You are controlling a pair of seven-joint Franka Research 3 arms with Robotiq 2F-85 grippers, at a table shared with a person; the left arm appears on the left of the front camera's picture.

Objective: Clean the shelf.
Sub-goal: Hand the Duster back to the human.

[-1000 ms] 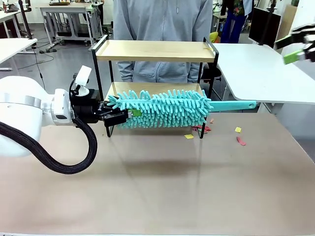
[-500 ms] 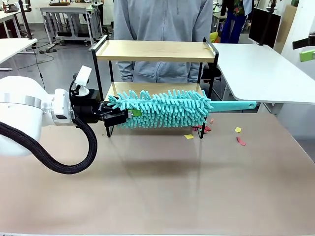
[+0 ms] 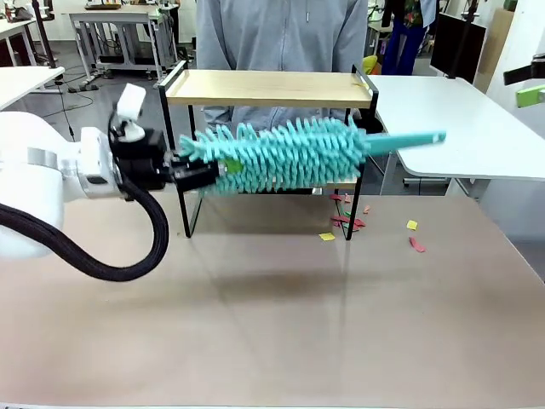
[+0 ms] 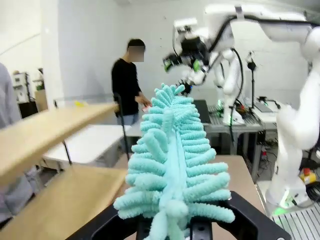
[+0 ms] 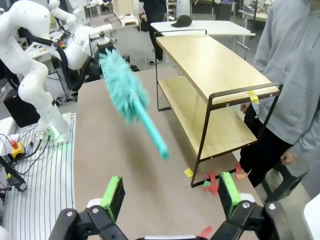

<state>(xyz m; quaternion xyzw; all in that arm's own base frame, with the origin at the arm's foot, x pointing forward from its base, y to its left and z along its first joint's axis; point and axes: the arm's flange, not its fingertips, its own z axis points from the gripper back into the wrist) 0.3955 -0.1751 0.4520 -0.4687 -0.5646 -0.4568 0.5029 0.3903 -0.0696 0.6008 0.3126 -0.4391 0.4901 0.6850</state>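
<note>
My left gripper point(image 3: 201, 175) is shut on one end of a fluffy teal duster point(image 3: 281, 153). The duster lies level in front of the shelf point(image 3: 268, 87), between its two wooden boards, with its plain handle end sticking out to the right. In the left wrist view the duster point(image 4: 175, 150) runs straight away from my left gripper point(image 4: 192, 230), with the shelf boards point(image 4: 55, 130) to its left. My right gripper point(image 5: 171, 195) hangs high above the table's right end, open, with nothing between its green pads point(image 5: 114, 197). It looks down on the shelf point(image 5: 215, 65) and the duster point(image 5: 122, 85).
Red and yellow paper scraps point(image 3: 341, 221) lie on the brown table by the shelf's right legs, and more scraps point(image 3: 415, 243) lie farther right. A person in a grey hoodie point(image 3: 281, 34) stands right behind the shelf. A white table point(image 3: 443, 128) stands at the right.
My left gripper has lifted the duster from the level of the lower board to just under the top board. The right gripper has drawn off toward the picture's right edge.
</note>
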